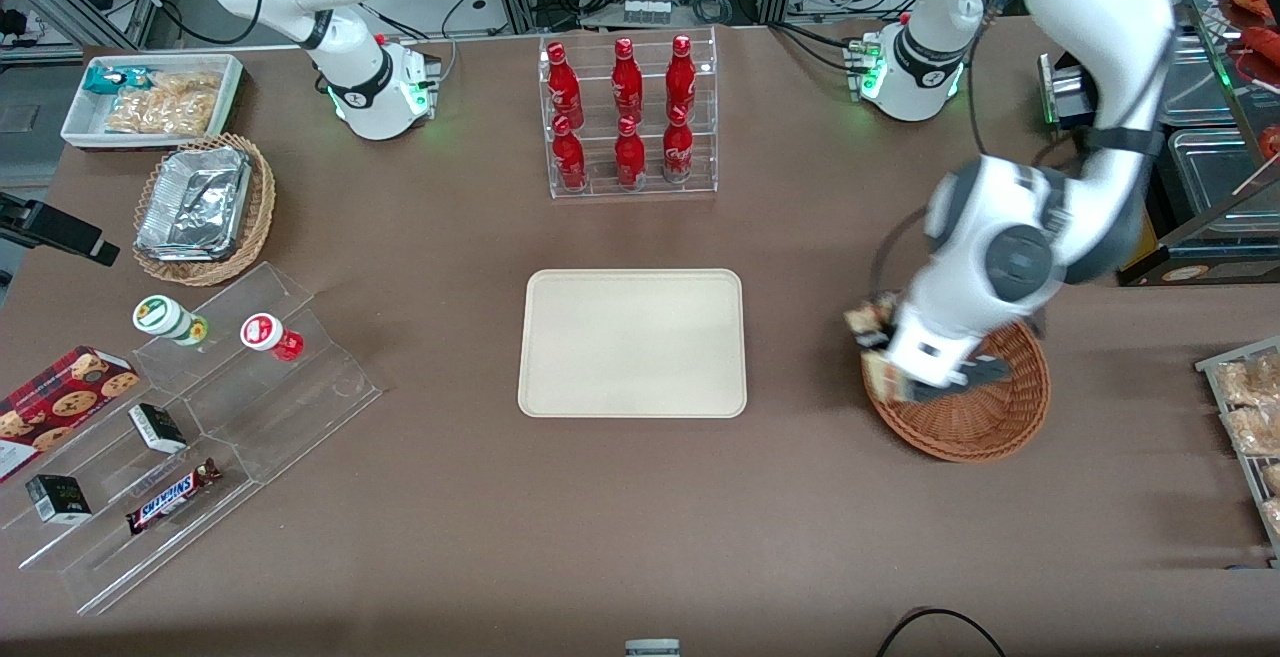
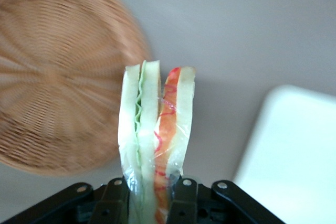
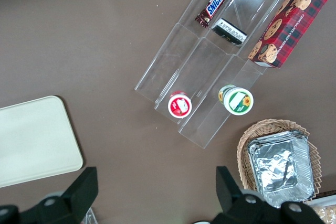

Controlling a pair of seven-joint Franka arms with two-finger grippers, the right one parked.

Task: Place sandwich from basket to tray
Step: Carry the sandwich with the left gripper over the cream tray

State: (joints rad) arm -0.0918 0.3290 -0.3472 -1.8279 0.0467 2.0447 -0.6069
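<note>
Even, bright overhead light fills the front view; the brown table (image 1: 420, 537) shows only soft, short shadows beside the tray (image 1: 632, 342) and the clear bottle rack (image 1: 630, 117). Foil containers (image 1: 195, 202) throw a dull glare. In the left wrist view the basket (image 2: 58, 72) is smeared, probably by motion, while the sandwich (image 2: 155, 129) held in the gripper (image 2: 152, 198) is fairly crisp, its wrap glinting. The tray there is washed out to near white. The right wrist view is sharp and evenly lit.

Claw (image 1: 880, 352) with sandwich (image 1: 868, 322) above basket (image 1: 985, 417) rim, apart from tray (image 1: 632, 342).
</note>
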